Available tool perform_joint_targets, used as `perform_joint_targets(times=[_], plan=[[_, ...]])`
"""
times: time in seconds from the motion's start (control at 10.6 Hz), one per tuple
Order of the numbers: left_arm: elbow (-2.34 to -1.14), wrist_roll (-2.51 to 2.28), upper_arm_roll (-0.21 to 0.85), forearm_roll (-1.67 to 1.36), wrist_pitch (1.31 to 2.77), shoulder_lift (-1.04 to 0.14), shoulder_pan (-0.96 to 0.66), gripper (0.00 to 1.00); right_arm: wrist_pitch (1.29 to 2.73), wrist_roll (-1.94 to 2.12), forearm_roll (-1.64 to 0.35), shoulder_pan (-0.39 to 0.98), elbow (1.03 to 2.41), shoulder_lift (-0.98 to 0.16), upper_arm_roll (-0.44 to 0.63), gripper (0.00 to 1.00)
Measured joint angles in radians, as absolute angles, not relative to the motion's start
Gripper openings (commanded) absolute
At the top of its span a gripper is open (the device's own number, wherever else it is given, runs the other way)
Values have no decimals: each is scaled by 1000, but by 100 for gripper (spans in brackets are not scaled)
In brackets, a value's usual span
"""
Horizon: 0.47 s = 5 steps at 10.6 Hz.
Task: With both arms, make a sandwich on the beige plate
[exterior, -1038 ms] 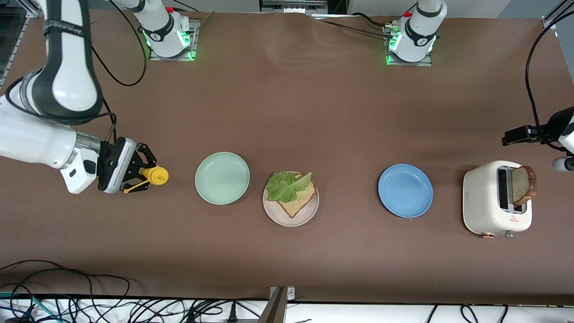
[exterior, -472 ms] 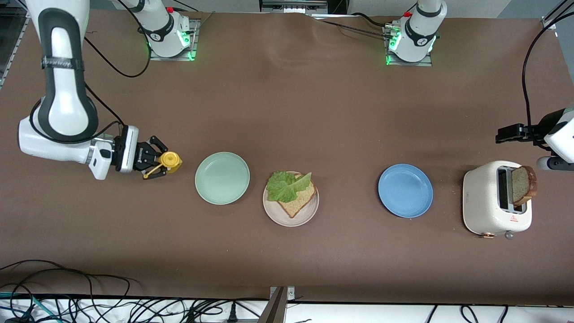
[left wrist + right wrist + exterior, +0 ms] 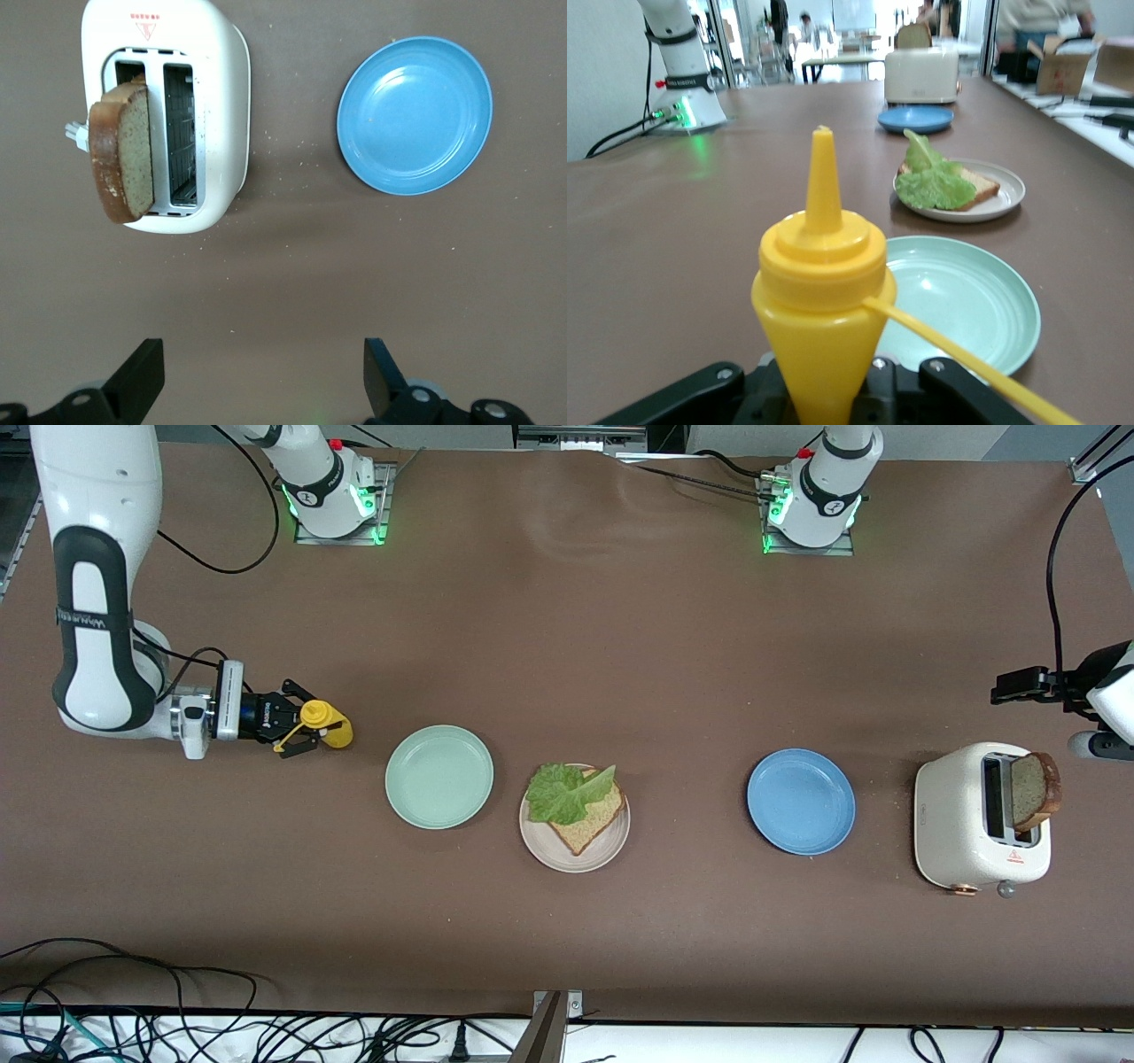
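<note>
The beige plate (image 3: 574, 849), round and shallow with a raised rim, is sitting just beside the mint-green plate (image 3: 438, 777), slightly nearer the front camera. On it one light-brown bread slice (image 3: 588, 821) is lying flat, with a ruffled green lettuce leaf (image 3: 563, 792) resting on top, uncovered.

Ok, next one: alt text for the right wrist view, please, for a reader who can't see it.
The right tool is shut on an upright yellow squeeze bottle that fills the foreground. Past its nozzle the brown table holds a mint-green plate, then the beige plate with bread and lettuce, then a blue plate and a white toaster.
</note>
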<state>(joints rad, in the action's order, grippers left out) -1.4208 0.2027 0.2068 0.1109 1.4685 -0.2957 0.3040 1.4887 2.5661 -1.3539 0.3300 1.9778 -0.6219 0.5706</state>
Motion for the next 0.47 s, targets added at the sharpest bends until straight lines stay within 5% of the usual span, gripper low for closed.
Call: perform_joint_targets(times=[0.47], plan=[[-1422, 281, 206, 198, 1493, -375, 340, 98, 1438, 2642, -1471, 323, 1932, -752, 562, 0]])
